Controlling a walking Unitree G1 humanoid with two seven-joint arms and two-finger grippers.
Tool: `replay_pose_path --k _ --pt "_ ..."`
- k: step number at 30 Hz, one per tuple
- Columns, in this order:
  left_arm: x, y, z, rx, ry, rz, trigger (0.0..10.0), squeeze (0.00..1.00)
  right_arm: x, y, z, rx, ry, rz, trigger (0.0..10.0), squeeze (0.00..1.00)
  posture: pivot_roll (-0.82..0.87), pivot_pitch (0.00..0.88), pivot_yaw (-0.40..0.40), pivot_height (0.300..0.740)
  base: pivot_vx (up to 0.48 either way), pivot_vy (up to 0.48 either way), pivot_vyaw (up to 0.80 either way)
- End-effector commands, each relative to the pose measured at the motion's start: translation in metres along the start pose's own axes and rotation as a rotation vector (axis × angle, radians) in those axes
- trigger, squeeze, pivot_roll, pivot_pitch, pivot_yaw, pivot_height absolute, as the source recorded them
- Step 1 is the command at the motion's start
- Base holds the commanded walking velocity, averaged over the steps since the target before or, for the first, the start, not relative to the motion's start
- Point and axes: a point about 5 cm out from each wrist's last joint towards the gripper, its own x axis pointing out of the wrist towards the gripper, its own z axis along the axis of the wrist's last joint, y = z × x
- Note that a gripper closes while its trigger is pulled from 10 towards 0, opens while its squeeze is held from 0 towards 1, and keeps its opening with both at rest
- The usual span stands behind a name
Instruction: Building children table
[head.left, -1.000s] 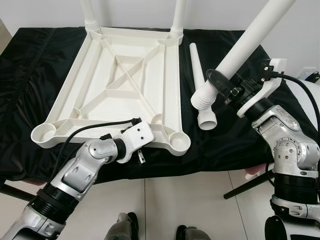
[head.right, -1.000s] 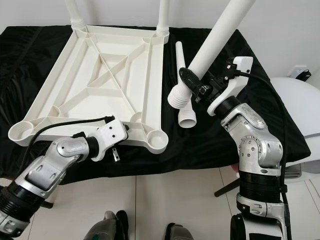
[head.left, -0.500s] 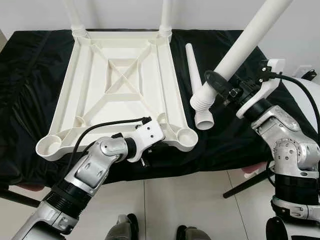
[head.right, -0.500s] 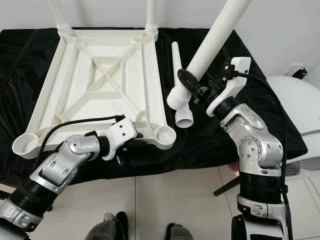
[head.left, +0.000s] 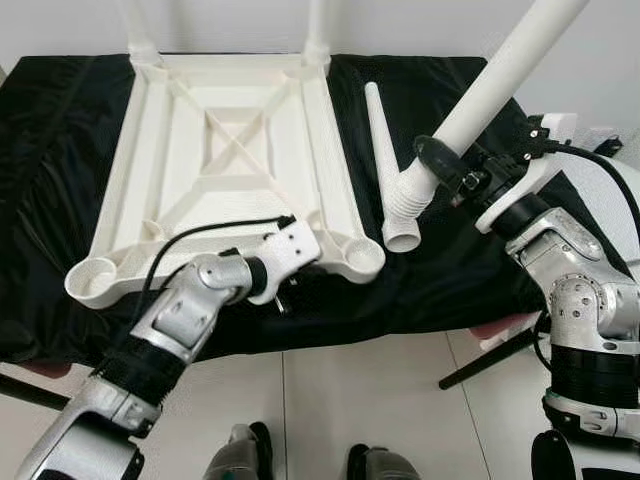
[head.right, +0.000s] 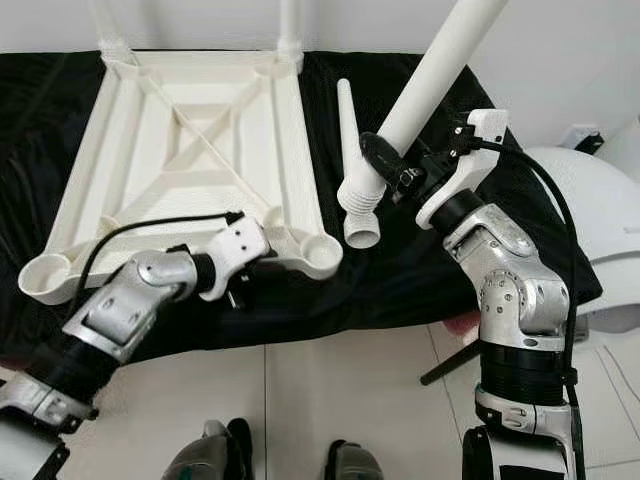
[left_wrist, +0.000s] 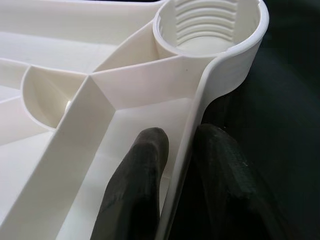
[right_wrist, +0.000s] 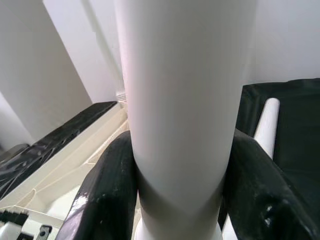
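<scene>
Black cloth (head.left: 60, 130) covers the work surface, on which the upturned white tabletop (head.left: 230, 160) is laid. Two legs are already fitted at its far corners, at 12 o'clock; both near sockets are judged still unfilled, and a spare leg (head.left: 378, 125) lies at 3 o'clock of the tabletop. The near rim is pinched by the left gripper (left_wrist: 177, 165), closed on the tabletop beside the near-right socket (left_wrist: 212, 25). A third leg (head.right: 425, 85) is clamped by the right gripper (right_wrist: 180, 195), tilted, threaded end down.
</scene>
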Motion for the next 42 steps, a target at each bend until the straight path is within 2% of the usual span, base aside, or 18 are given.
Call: replay_pose_path --k 1,2,3,9,12,13,14,15,20,21,22,23,24,34,37,42 --pt "-0.01 0.018 -0.025 -0.026 0.134 0.21 5.6 0.0 -0.001 0.004 0.005 -0.013 -0.021 0.017 10.0 0.0 -0.04 0.184 0.001 0.74 0.0 0.0 0.0" --pt "-0.01 0.018 -0.025 -0.026 0.134 0.21 5.6 0.0 -0.001 0.004 0.005 -0.013 -0.021 0.017 10.0 0.0 -0.04 0.184 0.001 0.74 0.0 0.0 0.0" --pt "-0.012 0.019 -0.027 -0.023 0.15 0.225 10.0 0.0 -0.001 0.004 0.005 -0.012 -0.02 0.019 10.0 0.0 -0.03 0.184 0.001 0.74 0.0 0.0 0.0" --pt "-0.009 0.011 -0.019 -0.062 0.091 0.172 10.0 0.0 -0.001 0.004 0.005 -0.016 -0.017 0.022 10.0 0.0 -0.03 0.185 -0.002 0.74 0.0 0.0 0.0" --pt "-0.006 0.002 -0.005 -0.094 0.004 0.09 10.0 0.0 -0.001 0.004 0.005 -0.018 -0.016 0.023 10.0 0.0 -0.04 0.186 -0.003 0.74 0.0 0.0 0.0" --pt "-0.006 0.002 -0.005 -0.094 0.004 0.09 10.0 0.0 -0.001 0.004 0.005 -0.018 -0.016 0.023 10.0 0.0 -0.04 0.186 -0.003 0.74 0.0 0.0 0.0" --pt "-0.005 -0.001 -0.001 -0.106 -0.028 0.062 10.0 0.14 -0.001 0.004 0.005 -0.021 -0.016 0.023 10.0 0.0 -0.04 0.185 -0.002 0.74 0.0 0.0 0.0" --pt "-0.005 -0.003 0.005 -0.124 -0.065 0.027 10.0 1.0 -0.001 0.004 0.005 -0.023 -0.015 0.023 10.0 0.0 -0.04 0.185 -0.001 0.74 0.0 0.0 0.0" --pt "-0.006 -0.003 0.006 -0.112 -0.066 0.016 10.0 1.0 -0.001 0.004 0.005 -0.022 -0.016 0.022 10.0 0.0 -0.04 0.184 0.0 0.74 0.0 0.0 0.0" --pt "-0.006 -0.002 0.008 -0.096 -0.067 0.011 10.0 0.96 -0.001 0.004 0.005 -0.022 -0.015 0.022 10.0 0.0 -0.04 0.184 0.001 0.74 0.0 0.0 0.0" --pt "-0.006 -0.002 0.008 -0.096 -0.067 0.011 10.0 0.96 -0.001 0.004 0.005 -0.022 -0.015 0.022 10.0 0.0 -0.04 0.184 0.001 0.74 0.0 0.0 0.0" --pt "-0.007 -0.002 0.01 -0.079 -0.072 0.004 10.0 0.03 -0.002 0.004 0.005 -0.022 -0.015 0.022 10.0 0.0 -0.04 0.184 0.001 0.74 0.0 0.0 0.0" --pt "-0.008 -0.004 0.013 -0.069 -0.084 -0.015 10.0 0.0 -0.002 0.004 0.004 -0.021 -0.014 0.021 10.0 0.0 -0.04 0.183 0.002 0.74 0.0 0.0 0.0" --pt "-0.009 -0.01 0.022 -0.035 -0.12 -0.079 10.0 0.0 -0.002 0.005 0.002 -0.019 -0.006 0.03 10.0 0.0 -0.03 0.184 -0.001 0.74 0.0 0.0 0.0" --pt "-0.003 -0.021 0.029 -0.032 -0.147 -0.128 10.0 0.0 -0.001 0.005 0.003 -0.019 -0.007 0.032 10.0 0.0 -0.04 0.184 0.0 0.74 0.0 0.0 0.0" --pt "0.002 -0.028 0.027 -0.029 -0.143 -0.147 10.0 0.0 -0.002 0.005 0.004 -0.022 -0.01 0.029 10.0 0.0 -0.04 0.186 0.002 0.74 0.0 0.0 0.0"
